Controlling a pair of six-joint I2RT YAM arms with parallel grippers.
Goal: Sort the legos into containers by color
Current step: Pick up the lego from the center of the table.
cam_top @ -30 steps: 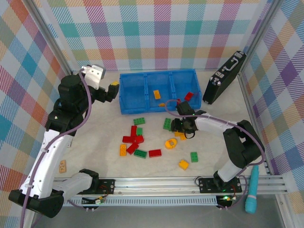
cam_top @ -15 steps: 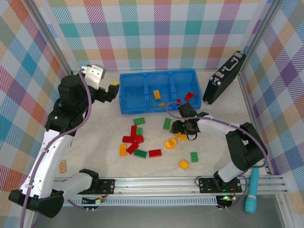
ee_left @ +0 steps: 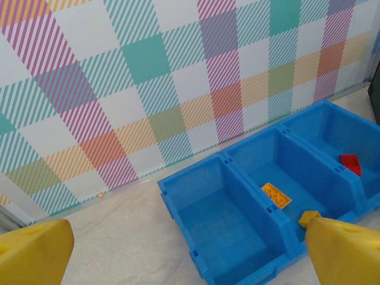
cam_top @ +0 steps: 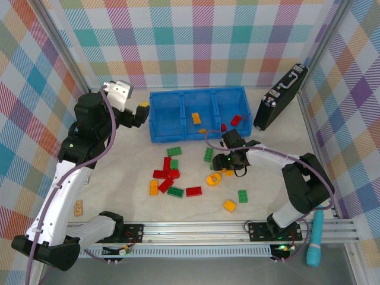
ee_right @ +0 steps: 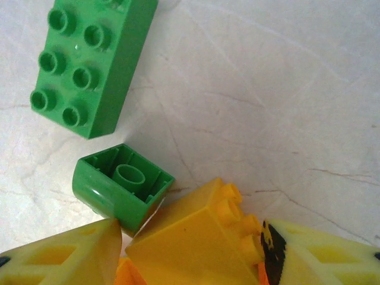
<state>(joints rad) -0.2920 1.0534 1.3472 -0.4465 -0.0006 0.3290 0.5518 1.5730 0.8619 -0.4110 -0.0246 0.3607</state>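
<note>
Right wrist view has the right gripper (ee_right: pixel 190 234) down at the table (ee_right: pixel 285 89), fingers either side of a yellow lego (ee_right: pixel 178 255), presumably to lift it alone toward the bin (cam_top: pixel 178 136) beyond; whether they pinch it yet I cannot tell (a green lego (ee_right: pixel 122 184) just off one fingertip could get dragged along). Left gripper (ee_left: pixel 187 237) hangs spread and empty beside the bin's end, probably parked clear, with an orange lego (ee_left: pixel 276 195) and a red lego (ee_left: pixel 350 163) lying in compartments ahead of it.
</note>
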